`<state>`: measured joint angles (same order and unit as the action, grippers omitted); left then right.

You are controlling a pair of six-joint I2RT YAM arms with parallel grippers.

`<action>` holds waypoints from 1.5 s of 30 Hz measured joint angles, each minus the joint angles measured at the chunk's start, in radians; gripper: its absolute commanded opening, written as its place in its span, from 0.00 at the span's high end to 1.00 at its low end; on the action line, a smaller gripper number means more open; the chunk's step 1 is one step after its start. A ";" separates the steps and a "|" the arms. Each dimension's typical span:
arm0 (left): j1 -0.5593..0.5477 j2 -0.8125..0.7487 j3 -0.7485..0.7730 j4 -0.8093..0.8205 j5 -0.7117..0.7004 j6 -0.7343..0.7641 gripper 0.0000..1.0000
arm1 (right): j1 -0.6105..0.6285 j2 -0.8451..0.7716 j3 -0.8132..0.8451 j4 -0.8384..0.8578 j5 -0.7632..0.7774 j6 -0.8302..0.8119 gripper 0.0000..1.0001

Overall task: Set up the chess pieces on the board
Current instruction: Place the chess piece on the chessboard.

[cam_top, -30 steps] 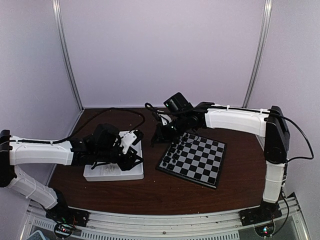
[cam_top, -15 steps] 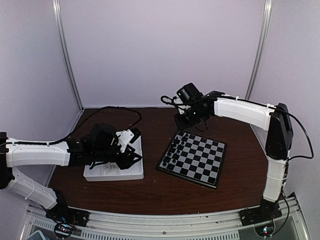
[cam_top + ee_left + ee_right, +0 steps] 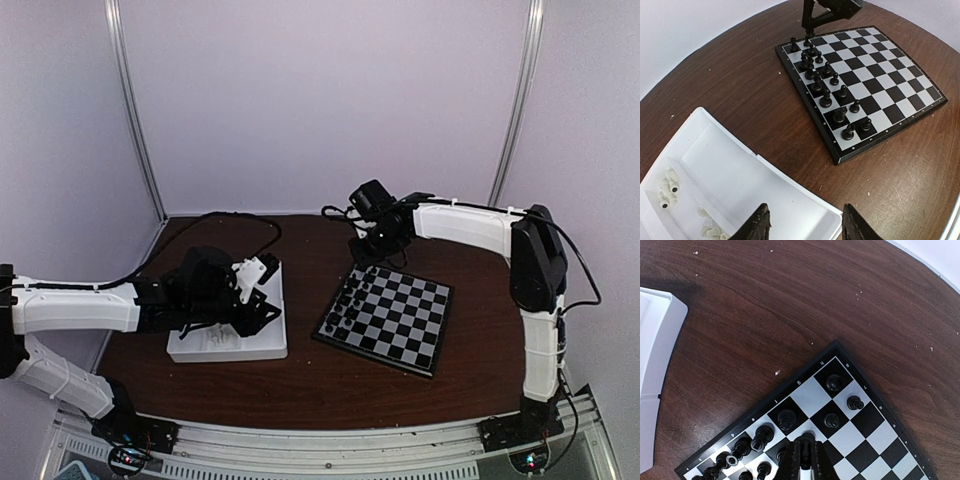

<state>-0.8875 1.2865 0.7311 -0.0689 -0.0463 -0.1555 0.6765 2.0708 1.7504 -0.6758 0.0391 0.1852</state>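
The black chess pieces point(image 3: 826, 87) stand in two rows along one edge of the board point(image 3: 890, 65), which lies flat on the brown worktop point(image 3: 730, 80). The white chess pieces point(image 3: 665, 187) are off the board, in the white tray point(image 3: 740, 170) beside it. The right gripper point(image 3: 805, 445) hovers over the board's corner by the black rows, jaws almost together, can't tell if they're pinching anything. The left gripper point(image 3: 805, 207) hangs over the tray edge nearest the board, jaws spread wide with nothing between them.

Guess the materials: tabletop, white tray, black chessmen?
Tabletop: dark brown wood or wood-look laminate, visible grain, low sheen. White tray: likely moulded plastic, smooth, thin uniform walls. Black chessmen: probably plastic, small glossy highlights; too small to be sure.
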 measured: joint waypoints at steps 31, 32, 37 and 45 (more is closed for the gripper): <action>0.000 0.000 0.000 -0.010 -0.023 0.000 0.51 | -0.023 0.125 0.045 0.052 -0.010 0.000 1.00; 0.000 0.000 0.000 -0.011 -0.023 0.000 0.51 | -0.023 0.128 0.045 0.054 -0.010 0.000 1.00; 0.000 0.000 0.000 -0.011 -0.025 0.000 0.51 | -0.027 0.137 0.046 0.059 -0.011 0.000 0.99; 0.000 0.004 0.000 -0.013 -0.029 0.000 0.51 | -0.029 0.155 0.075 0.061 -0.013 -0.004 0.97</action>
<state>-0.8875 1.2907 0.7311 -0.0814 -0.0753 -0.1555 0.6479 2.2261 1.8256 -0.6147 0.0265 0.1810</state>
